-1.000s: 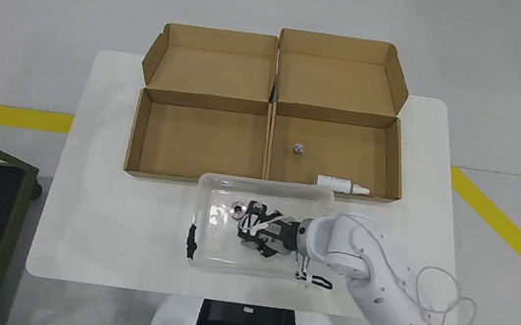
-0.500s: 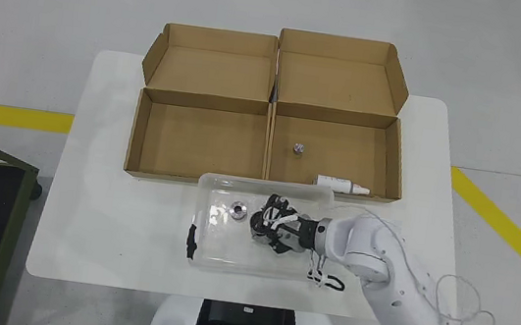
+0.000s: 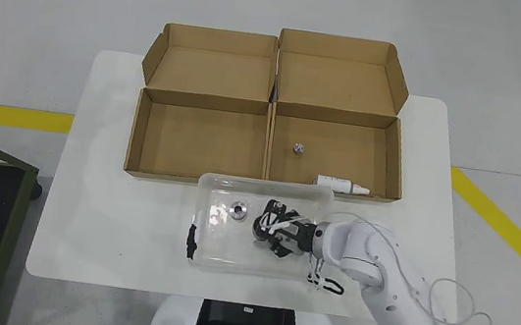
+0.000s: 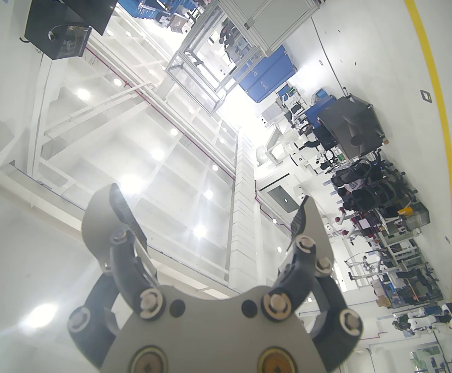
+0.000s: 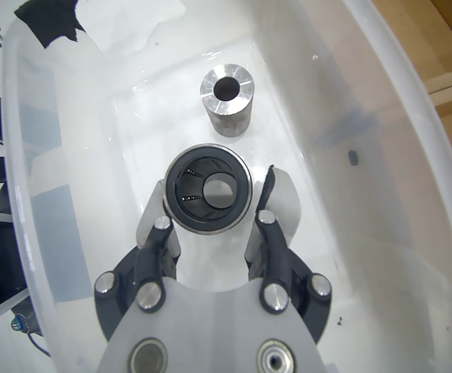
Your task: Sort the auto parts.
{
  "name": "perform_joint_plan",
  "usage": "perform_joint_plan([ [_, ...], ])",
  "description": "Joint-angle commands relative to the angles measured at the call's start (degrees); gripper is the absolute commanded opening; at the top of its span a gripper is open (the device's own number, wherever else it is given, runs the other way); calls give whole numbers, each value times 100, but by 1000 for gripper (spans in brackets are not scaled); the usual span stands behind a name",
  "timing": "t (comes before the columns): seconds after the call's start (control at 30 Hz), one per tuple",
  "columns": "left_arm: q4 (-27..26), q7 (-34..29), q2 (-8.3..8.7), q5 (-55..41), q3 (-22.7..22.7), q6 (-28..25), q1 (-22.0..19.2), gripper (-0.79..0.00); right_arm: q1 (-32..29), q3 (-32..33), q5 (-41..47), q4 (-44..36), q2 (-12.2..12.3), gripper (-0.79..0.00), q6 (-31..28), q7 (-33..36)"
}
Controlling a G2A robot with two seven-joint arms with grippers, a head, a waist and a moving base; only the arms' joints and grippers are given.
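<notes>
Right wrist view is showing the right gripper (image 5: 212,187) straddling, fingers parted, the black steel-rimmed cylindrical bearing (image 5: 208,159) standing on end in the clear plastic bin (image 5: 353,141), apparently lining up a grasp for sorting, while the left gripper (image 4: 210,197) is resting spread open.

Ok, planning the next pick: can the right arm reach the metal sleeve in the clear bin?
Probably not straight on: the bearing stands inside the open right gripper, directly before the metal sleeve. From above, the clear bin leaves it free.
</notes>
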Motion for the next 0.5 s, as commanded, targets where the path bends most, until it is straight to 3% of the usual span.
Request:
perform_joint_plan([
  [0.0,0,0,0,0,0,0,0,0,10,-16,-13,13,4,0,-31,-50],
  [0.27,0,0,0,0,0,0,0,0,154,-129,-19,148,-11,-6,-56,-260],
  [0.43,0,0,0,0,0,0,0,0,290,-226,-10,285,-30,-102,-103,-350],
  [0.47,0,0,0,0,0,0,0,0,316,-254,-11,304,-35,-169,-119,-352],
])
